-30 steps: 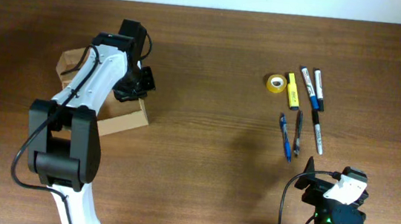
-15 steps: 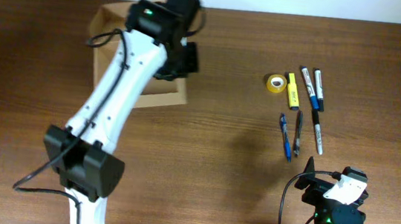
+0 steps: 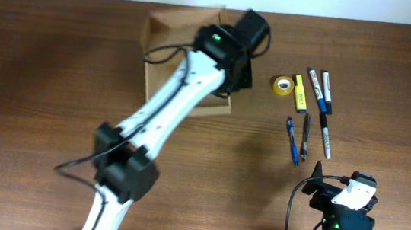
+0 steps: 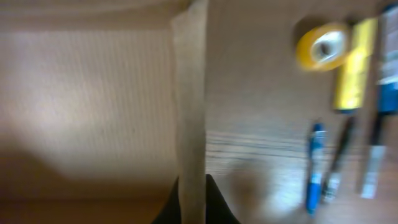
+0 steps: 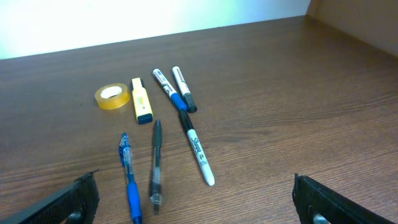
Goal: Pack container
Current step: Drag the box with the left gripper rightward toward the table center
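Note:
The container, an open tan cardboard box, sits at the back middle of the table. My left gripper is shut on its right wall. In the left wrist view that wall runs up between the dark jaws of the left gripper, with the box's inside to the left. To the right of the container lie a yellow tape roll, a yellow highlighter, two blue-banded markers, a blue pen, a black pen and a white marker. My right gripper is parked open at the front right, holding nothing.
The right wrist view shows the tape roll, highlighter, blue pen and white marker ahead of the open right gripper. The left arm stretches diagonally from the front left across the table.
My left arm has swung the container from the far left of the table to the right, close to the stationery. The right arm has not moved.

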You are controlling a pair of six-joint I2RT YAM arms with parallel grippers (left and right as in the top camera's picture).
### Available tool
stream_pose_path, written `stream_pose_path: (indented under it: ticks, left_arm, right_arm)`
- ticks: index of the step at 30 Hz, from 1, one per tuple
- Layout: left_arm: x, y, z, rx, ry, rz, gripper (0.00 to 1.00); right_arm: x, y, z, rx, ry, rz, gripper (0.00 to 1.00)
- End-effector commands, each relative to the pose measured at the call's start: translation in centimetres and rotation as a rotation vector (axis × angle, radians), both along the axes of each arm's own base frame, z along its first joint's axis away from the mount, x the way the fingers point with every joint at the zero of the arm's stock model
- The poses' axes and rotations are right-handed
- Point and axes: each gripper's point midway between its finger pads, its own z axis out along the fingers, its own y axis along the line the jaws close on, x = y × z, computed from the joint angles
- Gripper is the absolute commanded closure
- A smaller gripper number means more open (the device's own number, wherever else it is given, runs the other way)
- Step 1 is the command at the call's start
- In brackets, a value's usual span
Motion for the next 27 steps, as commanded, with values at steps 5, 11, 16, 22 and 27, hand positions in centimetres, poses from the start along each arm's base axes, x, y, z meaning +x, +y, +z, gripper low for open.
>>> stream_pose_path:
  ticks: [5, 11, 16, 22, 27]
  left_arm:
    - [0.1, -1.4, -6.0, 0.04, 0.093, -0.028, 0.98]
    - [1.0, -3.0, -7.1, -0.021, 0.084, -0.05, 0.98]
    - [0.9, -3.4, -8.2, -0.028, 0.107, -0.055, 0.99]
    - [0.7, -3.5, -8.5, -0.027, 0.115, -0.058, 0.66]
    - [0.5, -3.6, -8.2, -0.028, 0.119, -0.074, 0.39]
  right_arm:
    - [0.0, -0.1, -0.1, -0.005, -0.003, -0.004, 0.01]
    - [0.0, -0.1, -0.1, -0.005, -0.003, -0.004, 0.01]
    - [0.0, -0.1, -0.1, -0.005, -0.003, -0.004, 0.01]
    - [0.0, -0.1, -0.1, -0.005, -0.003, -0.004, 0.01]
    - [0.0, -0.1, -0.1, -0.005, -0.003, -0.004, 0.01]
